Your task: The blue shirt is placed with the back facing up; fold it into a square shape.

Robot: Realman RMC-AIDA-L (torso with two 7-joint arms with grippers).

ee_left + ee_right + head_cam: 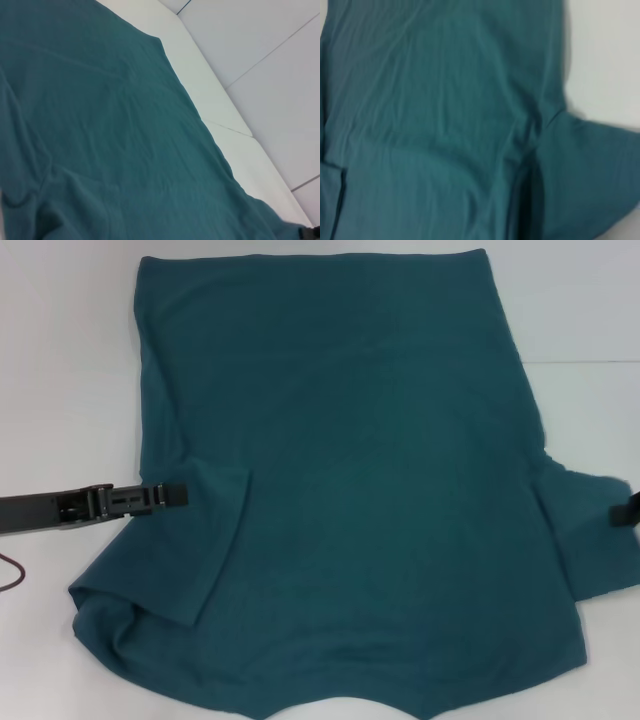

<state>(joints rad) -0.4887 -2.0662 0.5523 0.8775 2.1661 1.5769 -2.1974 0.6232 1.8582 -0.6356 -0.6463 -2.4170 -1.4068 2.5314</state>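
Here you see the blue shirt [370,500] spread flat on the white table [60,370], its plain side up, with the hem at the far edge and the collar cut toward the robot. The shirt's left sleeve [195,540] is already folded inward and lies on top of the body of the shirt, while the right sleeve [590,530] is spread outward, off the body, on the table.

The left gripper [175,496] reaches in low from the shirt's left side, and its tip rests over the shirt's edge just above the folded sleeve. You cannot tell if its fingers pinch the cloth. The right gripper [626,510] shows only as a small dark piece at the outer end of the right sleeve; its opening is not visible.
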